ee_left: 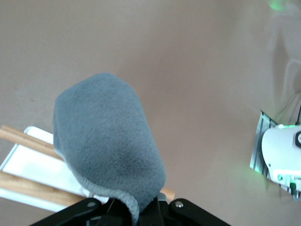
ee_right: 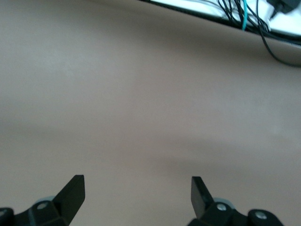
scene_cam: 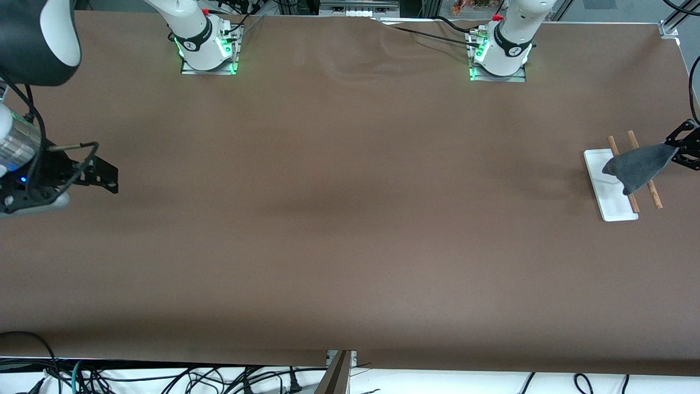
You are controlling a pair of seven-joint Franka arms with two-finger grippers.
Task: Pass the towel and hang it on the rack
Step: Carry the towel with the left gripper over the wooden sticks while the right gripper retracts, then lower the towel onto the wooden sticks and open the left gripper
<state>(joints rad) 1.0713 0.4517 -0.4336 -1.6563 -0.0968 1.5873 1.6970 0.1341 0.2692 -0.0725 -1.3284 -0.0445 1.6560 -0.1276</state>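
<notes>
At the frame's right edge we see the rack (scene_cam: pixel 611 203) on the table (scene_cam: pixel 339 219), the towel (scene_cam: pixel 640 164) held above its rods.

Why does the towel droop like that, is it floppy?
Probably floppy: the towel sags from the left pincer over the rack rods. It looks fuzzy, so likely soft and not slippery. It seems light, since a pinch at one edge holds it.
</notes>
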